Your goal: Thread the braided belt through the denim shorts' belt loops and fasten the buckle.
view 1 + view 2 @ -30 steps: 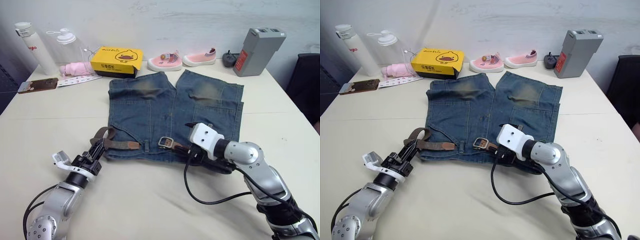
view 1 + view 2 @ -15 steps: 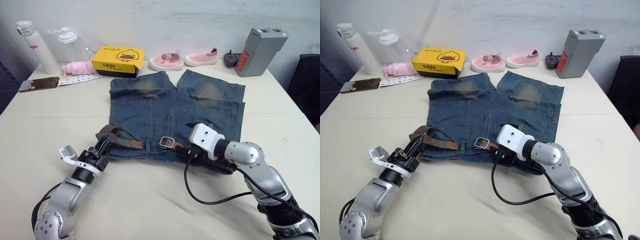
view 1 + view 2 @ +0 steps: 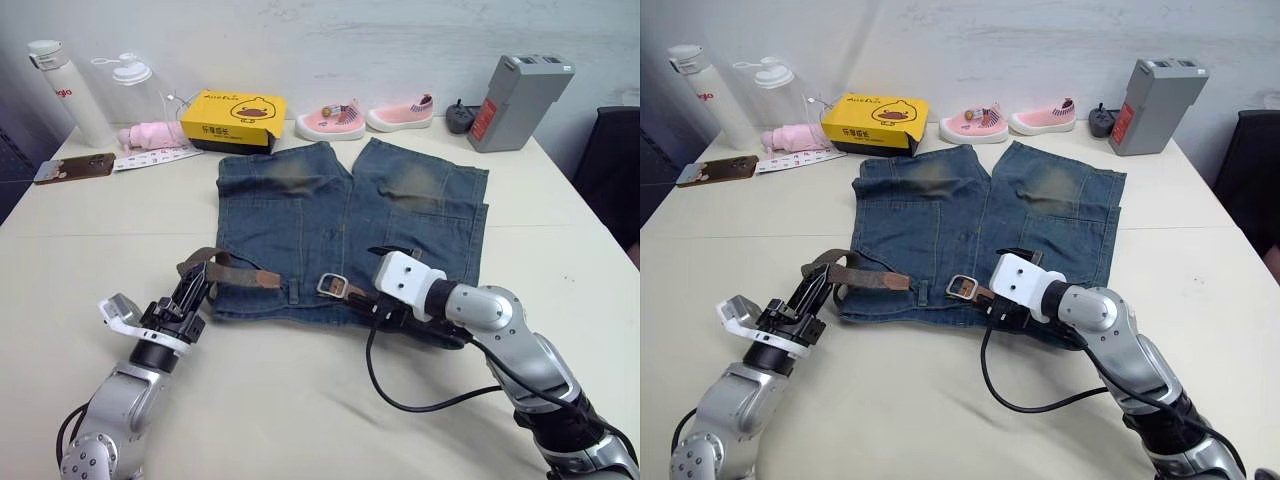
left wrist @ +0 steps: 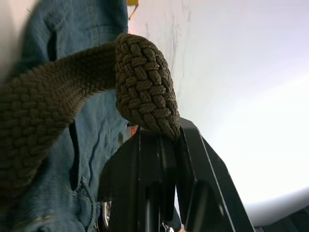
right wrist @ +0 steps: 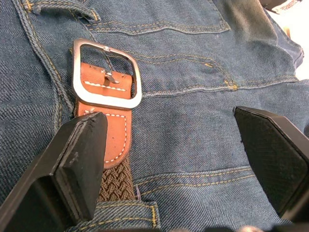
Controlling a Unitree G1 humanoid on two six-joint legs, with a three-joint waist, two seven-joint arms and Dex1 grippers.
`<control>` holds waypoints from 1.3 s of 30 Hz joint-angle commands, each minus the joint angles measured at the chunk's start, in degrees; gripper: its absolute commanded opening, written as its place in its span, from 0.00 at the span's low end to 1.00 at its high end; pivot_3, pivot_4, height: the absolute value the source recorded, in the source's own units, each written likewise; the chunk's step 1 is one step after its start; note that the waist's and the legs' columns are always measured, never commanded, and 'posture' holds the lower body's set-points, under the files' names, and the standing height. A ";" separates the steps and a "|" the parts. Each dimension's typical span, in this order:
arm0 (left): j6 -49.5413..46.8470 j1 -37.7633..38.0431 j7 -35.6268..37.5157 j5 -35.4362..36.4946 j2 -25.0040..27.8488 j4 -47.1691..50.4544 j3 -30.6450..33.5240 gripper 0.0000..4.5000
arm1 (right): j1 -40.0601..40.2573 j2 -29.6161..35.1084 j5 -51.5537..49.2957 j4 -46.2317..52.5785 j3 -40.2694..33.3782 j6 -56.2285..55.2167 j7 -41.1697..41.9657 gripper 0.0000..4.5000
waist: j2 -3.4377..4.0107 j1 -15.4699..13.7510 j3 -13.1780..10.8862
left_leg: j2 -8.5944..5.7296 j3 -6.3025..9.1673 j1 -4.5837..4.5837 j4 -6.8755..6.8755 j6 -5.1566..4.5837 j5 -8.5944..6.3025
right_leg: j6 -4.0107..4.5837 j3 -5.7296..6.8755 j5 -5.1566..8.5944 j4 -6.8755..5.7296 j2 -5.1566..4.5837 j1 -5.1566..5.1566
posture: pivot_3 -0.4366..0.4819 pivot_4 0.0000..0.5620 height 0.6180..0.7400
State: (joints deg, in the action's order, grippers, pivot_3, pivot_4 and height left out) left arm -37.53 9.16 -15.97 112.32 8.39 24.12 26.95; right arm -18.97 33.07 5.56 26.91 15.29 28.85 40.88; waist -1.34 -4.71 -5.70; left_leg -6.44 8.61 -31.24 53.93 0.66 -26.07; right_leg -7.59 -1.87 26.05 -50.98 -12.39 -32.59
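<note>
The denim shorts [image 3: 340, 215] lie flat in the middle of the table, waistband toward me. The braided belt [image 3: 232, 271] arches up off the waistband's left corner, and my left gripper [image 3: 190, 293] is shut on that raised loop; in the left wrist view the woven strap [image 4: 145, 87] sits pinched between the fingers. The silver buckle [image 3: 332, 284] with its tan leather tab [image 5: 110, 121] rests on the waistband near the middle. My right gripper [image 5: 169, 130] hovers just right of the buckle, open, fingers [image 5: 79, 154] spread over the denim. A belt loop [image 5: 123, 207] covers the strap below the tab.
Along the table's far edge stand two bottles [image 3: 62, 88], a pink cloth [image 3: 150, 136], a phone [image 3: 75, 168], a yellow box [image 3: 235, 118], two pink shoes [image 3: 330, 125] and a grey box [image 3: 518, 100]. A black chair [image 3: 612, 170] is at the right.
My left gripper, still holding the belt, has risen a little since half a second ago, and the belt loop now arches higher. The right arm has stayed put.
</note>
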 commanded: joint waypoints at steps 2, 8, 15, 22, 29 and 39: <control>-1.60 0.42 0.93 0.68 0.31 2.03 0.58 0.00 | 0.09 0.49 0.32 1.27 0.04 -1.18 -0.05 0.99 | -0.02 -0.04 -0.01 | 0.00 0.01 0.00 0.00 0.00 0.00 | 0.00 0.02 0.00 0.00 0.02 0.00 | 0.48 0.27 0.05; -1.22 -0.29 0.18 0.68 -1.38 2.27 -0.03 0.00 | 0.24 0.61 0.39 1.48 -0.06 -1.16 -0.04 0.99 | 0.00 -0.04 -0.02 | 0.01 0.00 0.00 0.00 0.01 -0.01 | 0.00 0.01 0.00 0.01 0.02 0.00 | 0.48 0.27 0.05; -1.62 -1.15 -0.68 0.68 -1.93 0.70 -1.44 0.00 | 0.15 1.29 0.44 2.06 -0.65 -0.72 0.05 0.99 | 0.00 -0.12 -0.03 | 0.00 -0.01 0.00 0.00 0.01 -0.01 | 0.00 0.02 0.00 0.02 0.02 0.01 | 0.48 0.27 0.05; -2.58 -2.23 -0.26 0.68 -0.30 -4.22 -3.15 0.00 | 0.12 1.86 0.15 3.25 -1.19 0.24 0.15 0.99 | 0.02 -0.13 -0.05 | 0.00 -0.01 0.00 -0.01 0.01 -0.01 | 0.00 0.03 0.00 0.04 0.02 0.01 | 0.48 0.27 0.05; -3.23 -2.28 0.11 0.68 1.65 -6.48 -5.00 0.00 | 0.03 1.95 -1.84 4.79 -2.45 1.74 0.53 0.99 | 0.07 -0.14 -0.07 | 0.00 0.00 0.00 -0.05 0.01 -0.01 | 0.00 0.02 0.00 0.07 0.01 0.01 | 0.48 0.27 0.05; -8.23 -8.88 4.12 -3.29 9.89 -11.26 -11.93 0.00 | 0.85 1.43 -8.53 7.79 -3.34 5.94 3.22 0.99 | 0.11 -1.19 -0.09 | -0.03 0.06 -0.01 -0.08 0.01 -0.01 | 0.00 0.05 -0.02 0.11 0.01 0.02 | 0.48 0.27 0.05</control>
State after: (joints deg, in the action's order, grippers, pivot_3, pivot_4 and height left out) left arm -44.39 1.46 -13.11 109.62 17.36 13.31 16.40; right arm -18.13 34.60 -1.10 32.02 13.25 34.10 43.45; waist -1.23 -5.90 -5.79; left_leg -6.50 8.67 -31.25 53.84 0.67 -26.08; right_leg -7.60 -1.81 26.03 -50.88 -12.35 -32.57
